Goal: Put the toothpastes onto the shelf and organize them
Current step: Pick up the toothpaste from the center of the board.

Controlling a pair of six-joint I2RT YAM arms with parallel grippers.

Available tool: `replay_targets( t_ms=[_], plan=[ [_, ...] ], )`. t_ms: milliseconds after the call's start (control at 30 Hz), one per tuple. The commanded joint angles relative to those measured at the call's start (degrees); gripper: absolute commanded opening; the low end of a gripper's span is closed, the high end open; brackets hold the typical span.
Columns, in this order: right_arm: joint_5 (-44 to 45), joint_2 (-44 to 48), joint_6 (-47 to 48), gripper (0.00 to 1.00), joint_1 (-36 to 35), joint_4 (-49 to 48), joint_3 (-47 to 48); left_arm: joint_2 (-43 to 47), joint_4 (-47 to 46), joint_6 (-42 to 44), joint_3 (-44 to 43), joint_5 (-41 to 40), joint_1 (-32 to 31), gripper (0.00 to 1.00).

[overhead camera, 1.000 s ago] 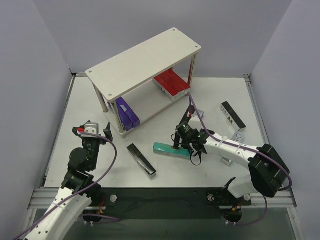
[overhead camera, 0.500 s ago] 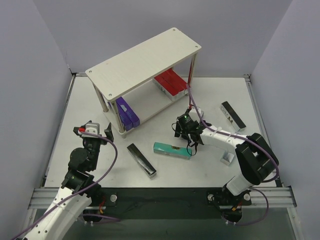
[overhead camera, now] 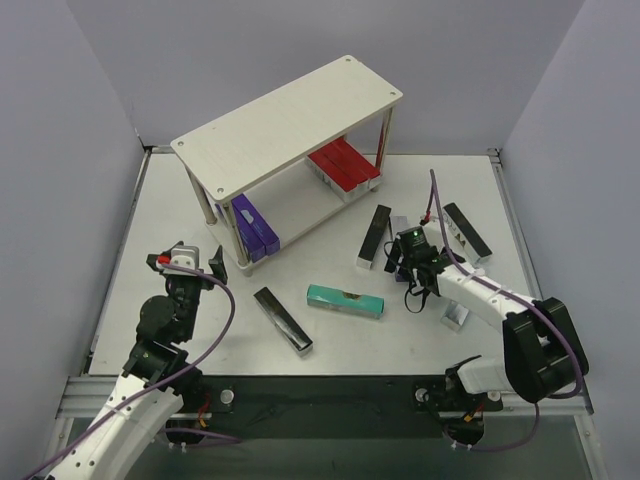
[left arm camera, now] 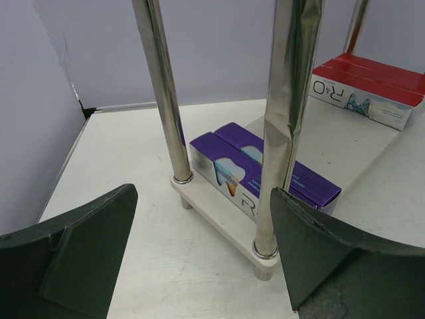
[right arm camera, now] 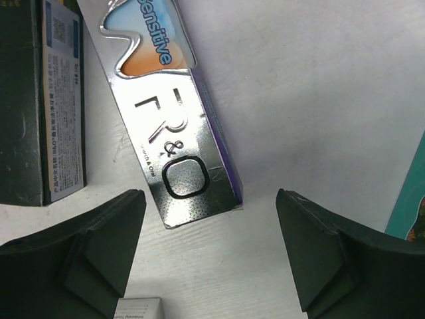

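The shelf (overhead camera: 290,125) stands at the back. Its lower board holds purple toothpaste cartons (overhead camera: 255,228) on the left and red ones (overhead camera: 343,165) on the right. On the table lie a teal carton (overhead camera: 345,300), a black carton (overhead camera: 283,319), a second black carton (overhead camera: 375,236) and a third (overhead camera: 467,232). My right gripper (overhead camera: 411,268) is open over the end of a silver-and-purple carton (right arm camera: 166,133), with its fingers (right arm camera: 86,246) clear of the carton. My left gripper (overhead camera: 185,262) is open and empty in front of the shelf's left legs (left arm camera: 163,93).
A silver carton (overhead camera: 455,316) lies near the right arm, and its white end (right arm camera: 139,309) shows in the right wrist view. The teal carton's edge (right arm camera: 413,193) is to the right of the right gripper, and a black carton (right arm camera: 40,100) is to its left. Grey walls enclose the table.
My right gripper has moved right and back, away from the teal carton, to above the silver-and-purple carton. The black carton near the shelf is now uncovered. The left arm has not moved.
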State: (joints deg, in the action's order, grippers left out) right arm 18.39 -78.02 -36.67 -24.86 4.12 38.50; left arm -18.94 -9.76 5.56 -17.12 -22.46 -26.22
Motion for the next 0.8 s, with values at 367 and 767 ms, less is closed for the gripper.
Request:
replay_targets(
  t_ms=[367, 767],
  plan=[
    [-16.1, -5.65, 10.56, 0.8, 5.88, -3.33, 3.51, -0.22, -2.55, 0.15, -0.45, 0.05, -0.41, 0.93],
    [-12.16, -7.41, 13.02, 0.59, 4.82, -0.34, 3.86, -0.83, 1.58, -3.62, -2.82, 3.91, -0.41, 0.93]
  ],
)
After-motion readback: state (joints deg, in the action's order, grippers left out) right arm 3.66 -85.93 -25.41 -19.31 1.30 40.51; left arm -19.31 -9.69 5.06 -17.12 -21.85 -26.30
